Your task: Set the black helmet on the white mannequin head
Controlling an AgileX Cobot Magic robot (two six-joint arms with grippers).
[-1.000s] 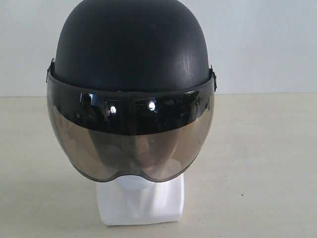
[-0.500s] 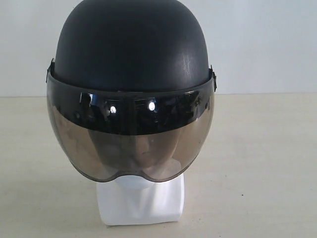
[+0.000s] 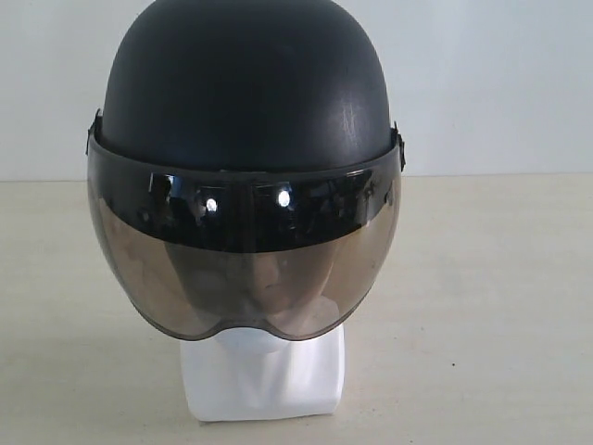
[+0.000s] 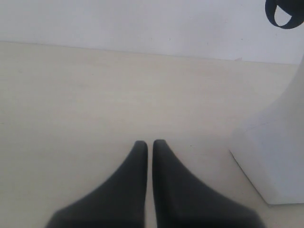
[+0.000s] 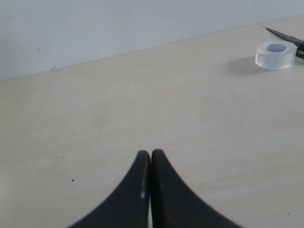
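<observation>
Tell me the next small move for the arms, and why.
Likely nothing beyond parking both arms clear of the head. The black helmet already sits level on the white mannequin head, with its visor down over the face. The left gripper and right gripper are both shut on nothing and touch neither, so the job looks done.
</observation>
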